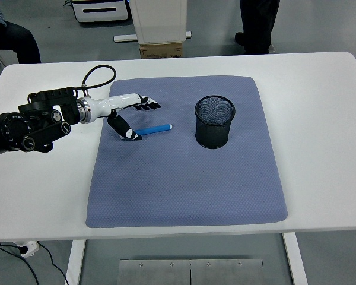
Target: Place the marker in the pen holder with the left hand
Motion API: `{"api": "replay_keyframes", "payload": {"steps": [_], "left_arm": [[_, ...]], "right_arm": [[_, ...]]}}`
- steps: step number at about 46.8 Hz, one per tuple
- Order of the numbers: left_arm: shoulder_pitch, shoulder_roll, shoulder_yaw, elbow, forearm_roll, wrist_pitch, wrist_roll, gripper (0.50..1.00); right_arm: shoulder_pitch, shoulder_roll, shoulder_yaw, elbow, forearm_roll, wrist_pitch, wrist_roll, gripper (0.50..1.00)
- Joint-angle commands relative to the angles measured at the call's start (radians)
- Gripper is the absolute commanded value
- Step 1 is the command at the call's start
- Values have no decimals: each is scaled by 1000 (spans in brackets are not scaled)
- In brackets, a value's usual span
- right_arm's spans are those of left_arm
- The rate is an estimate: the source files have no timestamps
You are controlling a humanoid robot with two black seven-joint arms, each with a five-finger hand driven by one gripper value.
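Note:
A blue marker (153, 129) with a white tip lies flat on the blue-grey mat (184, 178), left of the black mesh pen holder (214, 122), which stands upright. My left hand (135, 119) reaches in from the left, fingers spread and holding nothing. Its thumb (123, 129) points down at the marker's left end; the other fingers (147, 104) stretch out behind the marker. The right arm is out of view.
The mat lies on a white table (320, 119). A black cable (98, 74) loops behind my left forearm. A person's legs (258, 24) stand beyond the far edge, and a seated person (6, 35) is at the top left.

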Motion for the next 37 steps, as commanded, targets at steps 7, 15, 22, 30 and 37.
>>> {"api": "replay_keyframes", "payload": {"steps": [7,15,22,30,37], "left_arm": [[9,0,0,0,0,16,-7,862],[16,-2,51,0,0,70,-29,810],[19,-3,55,0,1,90,-38,783],[20,-8,54,0,0,98,-43,725],[22,-9,55,-2,0,98,-58,707]], "right_arm": [[0,0,0,-1,0,0,0,1000],[0,0,0,-1,0,0,0,1000],[0,0,0,1,0,0,0,1000],[0,0,0,1,0,0,0,1000],[0,0,0,-1,0,0,0,1000]]}}
